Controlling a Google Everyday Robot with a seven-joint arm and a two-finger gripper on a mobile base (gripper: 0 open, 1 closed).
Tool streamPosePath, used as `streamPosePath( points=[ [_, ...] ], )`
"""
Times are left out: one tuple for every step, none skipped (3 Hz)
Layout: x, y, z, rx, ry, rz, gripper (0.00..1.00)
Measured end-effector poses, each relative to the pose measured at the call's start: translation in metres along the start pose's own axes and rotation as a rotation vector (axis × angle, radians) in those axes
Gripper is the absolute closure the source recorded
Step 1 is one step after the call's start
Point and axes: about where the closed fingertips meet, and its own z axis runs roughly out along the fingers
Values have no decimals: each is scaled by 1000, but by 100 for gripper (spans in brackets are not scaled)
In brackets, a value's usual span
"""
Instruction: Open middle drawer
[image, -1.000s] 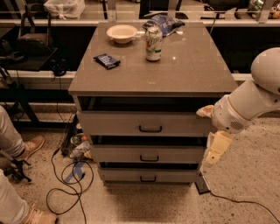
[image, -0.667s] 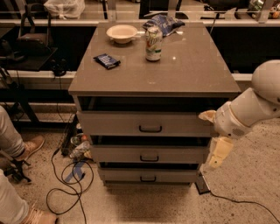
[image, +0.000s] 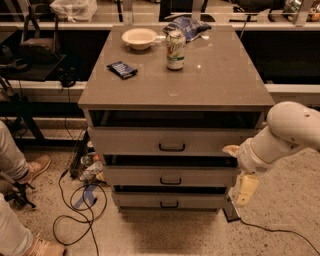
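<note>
The cabinet has three grey-beige drawers, each with a small black handle. The middle drawer has a medium-height front, and its handle is at the centre. It sits below the taller top drawer and above the shorter bottom drawer. All three fronts stand about flush. My gripper is on the white arm at the cabinet's right front corner, level with the middle drawer and well right of its handle. Its two beige fingers are spread apart and hold nothing.
On the cabinet top are a white bowl, a green can, a dark snack bar and a blue chip bag. Cables lie on the floor at left. A person's legs and shoes are at far left.
My arm and gripper have moved down along the cabinet's right side, from level with the top drawer to level with the middle drawer. The drawers have not moved.
</note>
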Motion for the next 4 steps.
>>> streamPosePath(
  points=[
    [23,0,45,-31,21,13,0],
    [23,0,45,-31,21,13,0],
    [32,-6,68,-9,68,29,0],
    [61,-25,126,55,168,49,0]
  ],
)
